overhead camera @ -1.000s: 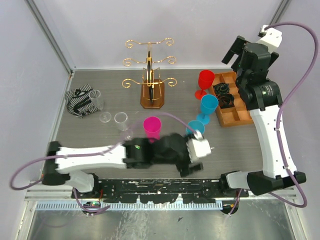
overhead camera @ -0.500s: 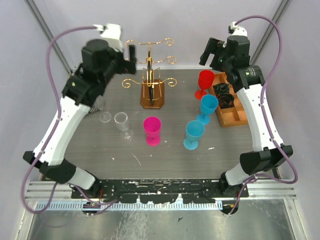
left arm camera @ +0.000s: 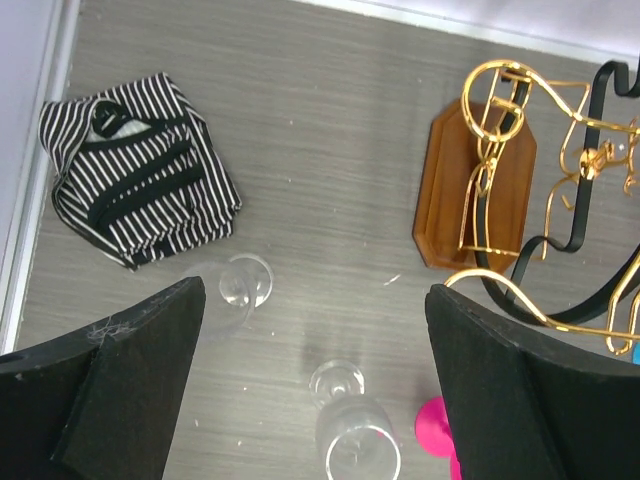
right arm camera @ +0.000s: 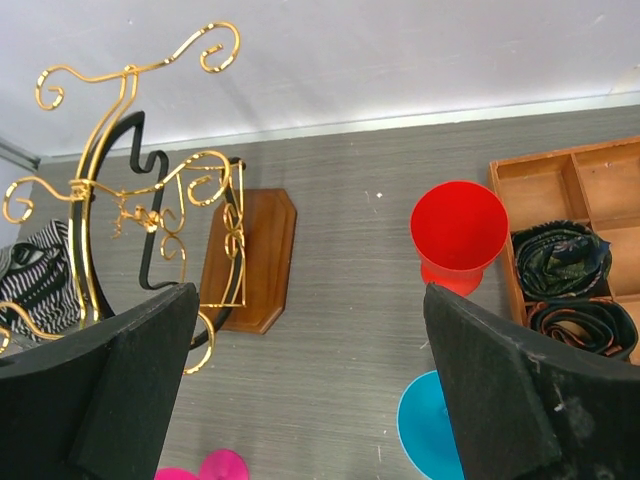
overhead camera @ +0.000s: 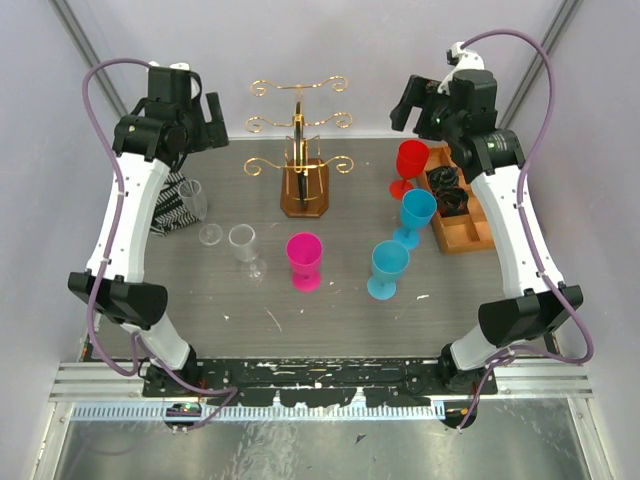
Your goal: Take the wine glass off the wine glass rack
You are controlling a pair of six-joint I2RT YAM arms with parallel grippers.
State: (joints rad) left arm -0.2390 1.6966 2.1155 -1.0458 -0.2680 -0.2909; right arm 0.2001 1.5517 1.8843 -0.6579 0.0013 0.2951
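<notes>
The wine glass rack (overhead camera: 300, 130) of gold wire stands on its brown wooden base (overhead camera: 305, 195) at the back middle. I see no glass hanging on its arms. It also shows in the left wrist view (left arm camera: 500, 130) and the right wrist view (right arm camera: 125, 110). My left gripper (overhead camera: 212, 125) is open and empty, raised high to the left of the rack; it also shows in its own view (left arm camera: 315, 300). My right gripper (overhead camera: 405, 108) is open and empty, raised to the right of the rack; it also shows in its own view (right arm camera: 310, 300). A clear wine glass (overhead camera: 245, 245) stands on the table.
A pink glass (overhead camera: 305, 258), two blue glasses (overhead camera: 388, 268) (overhead camera: 417, 212) and a red glass (overhead camera: 410, 165) stand on the table. Another clear glass (overhead camera: 192, 200) is by a striped cloth (overhead camera: 160, 205). An orange compartmented tray (overhead camera: 470, 235) sits at the right.
My left arm has swung up from low across the table's front to high at the back left, then drawn left, away from the rack. The right gripper has shifted left towards the rack.
</notes>
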